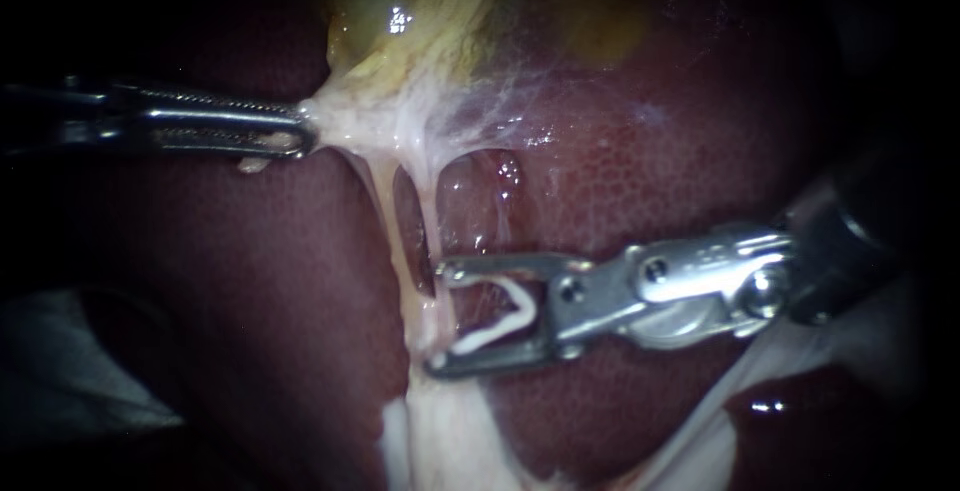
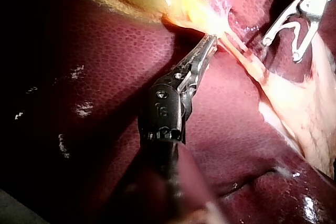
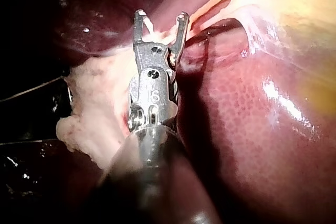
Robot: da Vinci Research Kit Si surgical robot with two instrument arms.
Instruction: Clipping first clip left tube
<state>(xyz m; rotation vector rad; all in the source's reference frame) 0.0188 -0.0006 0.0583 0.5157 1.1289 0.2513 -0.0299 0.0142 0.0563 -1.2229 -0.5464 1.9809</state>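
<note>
**Endoscope view**
- Instruments: two, the left instrument (image 1: 305, 133) and the right instrument (image 1: 440, 316).
- Tubes: two, the left tube (image 1: 385, 209) and the right tube (image 1: 437, 201), with a dark gap between them.
- Clip: one white, V-shaped clip (image 1: 490, 333).
- Left jaws: pressed together on pale tissue (image 1: 340, 116) under the gallbladder (image 1: 400, 11).
- Right jaws: wide apart, one clip leg against each, so they hold the clip.
- Left tube: thin, cream-white, wet and taut. It runs from beside the left jaws down to the right jaws' tips, where both tubes merge. I cannot tell whether it lies inside the jaws.
- Surface: the liver (image 1: 650, 151) is dark red, mottled and glistening.
- Surroundings: dark.

**Left wrist view**
- Instruments: two.
- Left instrument (image 2: 210, 43): its jaws are clamped on pale tissue.
- Strands (image 2: 239, 45): two pink ones just ahead of the left jaws. I cannot tell which is the left tube.
- Right instrument (image 2: 281, 48): beyond the strands, jaws spread.

**Right wrist view**
- Right instrument (image 3: 161, 17): one, jaws spread, with pale tissue at their mouth.
- Fatty lump (image 3: 89, 114): one, beside the shaft.
- Surface: the liver (image 3: 252, 119) is shiny.
</note>
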